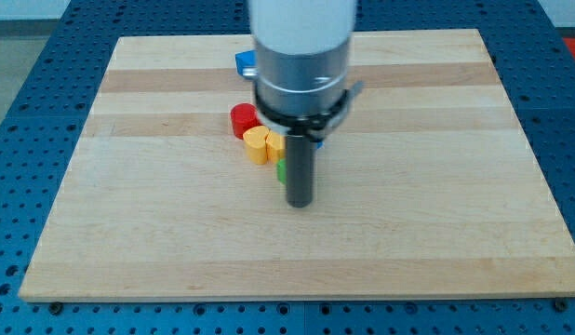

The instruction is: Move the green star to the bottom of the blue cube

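Right, you've got my tip (300,202) down on the board (436,233), approx. centre. No fingers on this rig, just a bare rod, holding nothing. Green star (281,170) shows only as a sliver at the rod's 9 o'clock edge, touching or nearly; can't tell which, shape mostly hidden. Yellow block (259,144) sits at 11 from the tip, red cylinder (244,120) just beyond, same line, the two touching. Blue cube (245,62) is at 11 too, well apart, partly behind the arm.
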`<state>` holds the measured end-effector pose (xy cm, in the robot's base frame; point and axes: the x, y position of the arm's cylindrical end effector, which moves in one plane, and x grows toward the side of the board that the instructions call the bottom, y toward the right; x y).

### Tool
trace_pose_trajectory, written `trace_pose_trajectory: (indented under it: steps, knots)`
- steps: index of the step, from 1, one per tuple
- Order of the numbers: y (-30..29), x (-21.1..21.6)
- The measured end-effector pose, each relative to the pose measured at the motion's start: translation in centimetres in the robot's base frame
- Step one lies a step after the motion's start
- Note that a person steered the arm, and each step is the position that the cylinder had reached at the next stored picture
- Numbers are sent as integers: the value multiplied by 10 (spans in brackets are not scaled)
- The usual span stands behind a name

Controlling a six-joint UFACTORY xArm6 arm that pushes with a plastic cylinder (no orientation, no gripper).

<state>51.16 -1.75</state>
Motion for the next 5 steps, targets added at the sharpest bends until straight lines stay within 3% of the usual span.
trace_pose_trajectory:
  steps: [1, 2, 5]
  knots:
    - [-54, -14]
    - [-59, -26]
    - [26, -28]
